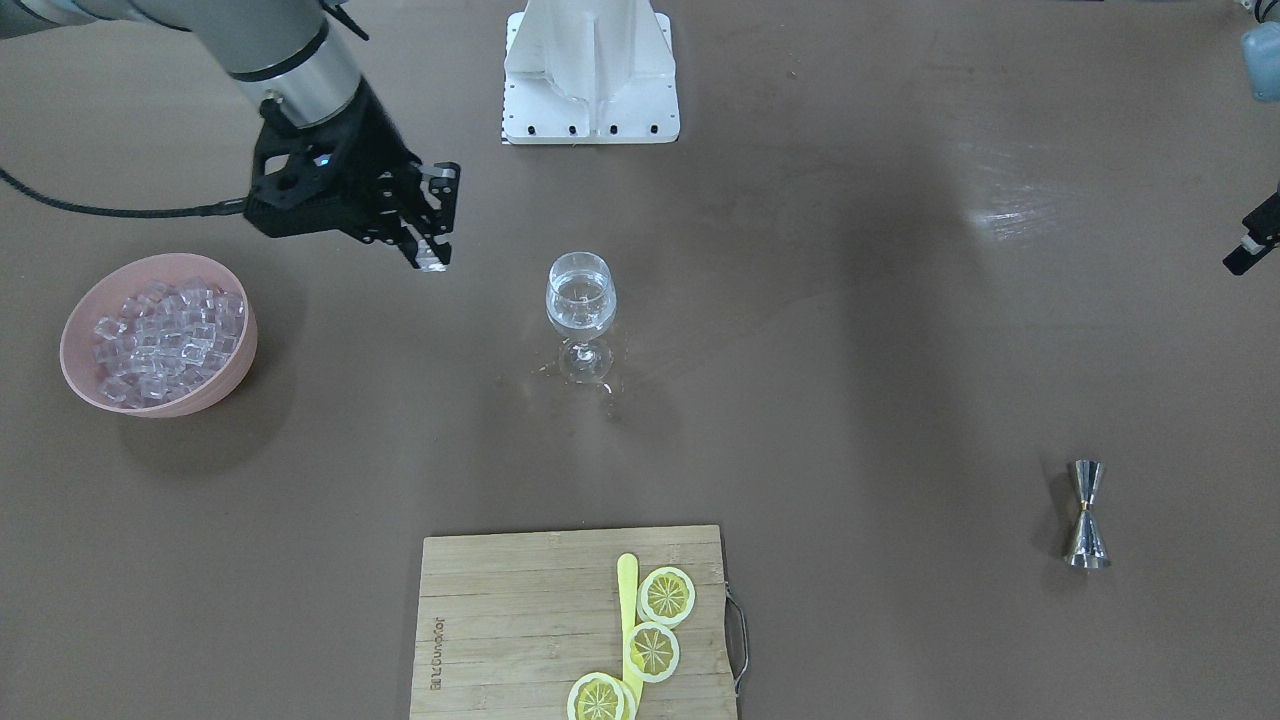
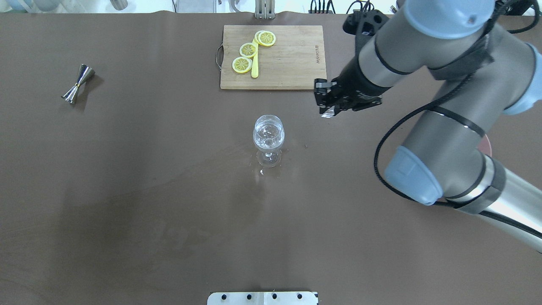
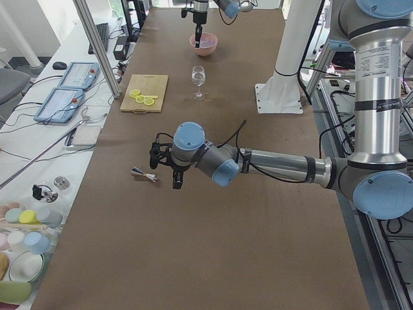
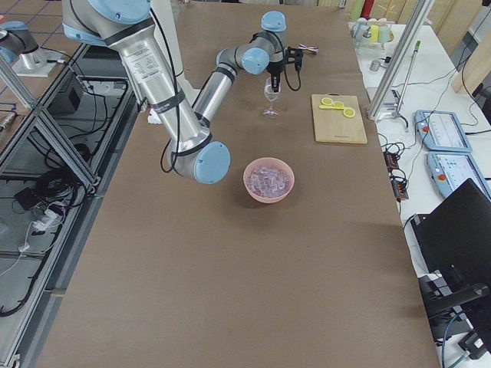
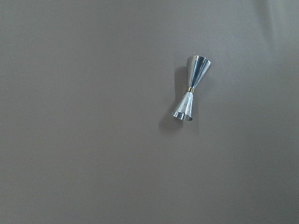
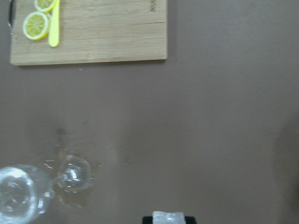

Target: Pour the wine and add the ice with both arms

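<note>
A wine glass [image 1: 581, 300] with a little clear wine stands at the table's middle; it also shows in the overhead view [image 2: 268, 134]. A pink bowl [image 1: 76, 318] holds many clear ice cubes [image 1: 165, 335]. My right gripper [image 1: 432, 262] is shut on one ice cube [image 2: 328, 112] and hangs above the table between the bowl and the glass. The cube shows at the bottom of the right wrist view [image 6: 168, 218]. My left gripper [image 3: 177, 183] hangs over the table near a steel jigger [image 5: 190, 88]; it is open.
The jigger [image 1: 1086, 515] lies on its side, far from the glass. A wooden cutting board [image 1: 500, 620] with lemon slices [image 1: 666, 596] and a yellow knife [image 1: 628, 590] sits at the operators' edge. Small wet spots surround the glass foot [image 2: 268, 161]. The white robot base [image 1: 590, 75] stands behind.
</note>
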